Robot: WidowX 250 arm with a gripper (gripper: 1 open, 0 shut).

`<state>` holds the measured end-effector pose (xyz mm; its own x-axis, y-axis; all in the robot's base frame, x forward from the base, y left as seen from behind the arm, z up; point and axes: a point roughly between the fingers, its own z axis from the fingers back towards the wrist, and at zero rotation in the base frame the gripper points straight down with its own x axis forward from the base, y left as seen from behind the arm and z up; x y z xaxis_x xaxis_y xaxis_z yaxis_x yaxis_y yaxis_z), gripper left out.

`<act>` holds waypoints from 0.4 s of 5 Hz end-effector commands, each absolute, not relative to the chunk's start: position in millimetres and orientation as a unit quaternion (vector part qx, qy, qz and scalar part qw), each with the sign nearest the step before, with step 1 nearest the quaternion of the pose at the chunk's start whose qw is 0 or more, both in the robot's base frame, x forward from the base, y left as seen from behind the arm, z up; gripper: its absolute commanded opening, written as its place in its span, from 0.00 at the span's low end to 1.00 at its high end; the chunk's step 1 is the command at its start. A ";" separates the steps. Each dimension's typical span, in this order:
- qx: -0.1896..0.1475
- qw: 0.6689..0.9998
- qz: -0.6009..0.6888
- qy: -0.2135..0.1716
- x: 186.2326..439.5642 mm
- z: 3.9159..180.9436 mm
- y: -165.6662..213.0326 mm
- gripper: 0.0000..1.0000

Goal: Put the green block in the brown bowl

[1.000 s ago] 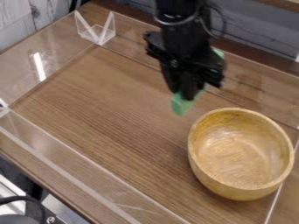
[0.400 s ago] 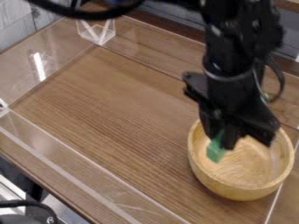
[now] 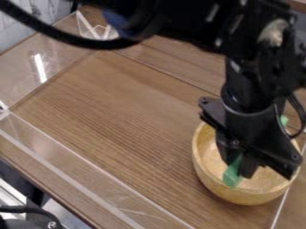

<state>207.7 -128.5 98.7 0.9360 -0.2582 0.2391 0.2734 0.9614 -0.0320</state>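
My black gripper (image 3: 244,166) hangs over the brown bowl (image 3: 210,161) at the front right of the table, pointing steeply down. It is shut on the green block (image 3: 234,176), whose lower end sticks out below the fingers and sits inside the bowl's rim, near its front wall. I cannot tell whether the block touches the bowl's floor. The arm covers much of the bowl's middle and right side.
The wooden tabletop (image 3: 107,107) is fenced by low clear plastic walls (image 3: 48,152) along the front and left. A clear plastic stand (image 3: 96,31) sits at the back left.
The arm carried the green block from above the tabletop rightward and toward the camera, over the bowl, and lowered it inside the rim. The grip stayed shut.
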 end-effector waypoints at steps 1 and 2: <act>-0.037 0.981 -0.135 -0.133 212.5 106.6 -133.8 0.00; -0.032 0.982 -0.134 -0.131 213.2 107.6 -132.6 0.00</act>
<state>207.0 -126.9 96.9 0.9413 -0.2507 0.2262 0.2613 0.9651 -0.0174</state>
